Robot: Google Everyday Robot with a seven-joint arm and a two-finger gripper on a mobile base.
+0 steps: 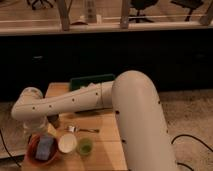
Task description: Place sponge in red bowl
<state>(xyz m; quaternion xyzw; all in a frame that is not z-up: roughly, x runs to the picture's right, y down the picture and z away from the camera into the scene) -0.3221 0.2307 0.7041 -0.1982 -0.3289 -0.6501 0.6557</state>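
Note:
A red bowl stands at the front left corner of the wooden table. A dark blue-grey sponge lies inside it, tilted against the bowl's wall. My white arm reaches across the table from the right and bends down at the left. My gripper hangs just above the far rim of the red bowl, right over the sponge. I cannot tell whether it still touches the sponge.
A white bowl and a green cup stand right of the red bowl. A fork lies behind them. A dark green flat object sits at the table's far edge. A dark wall runs behind the table.

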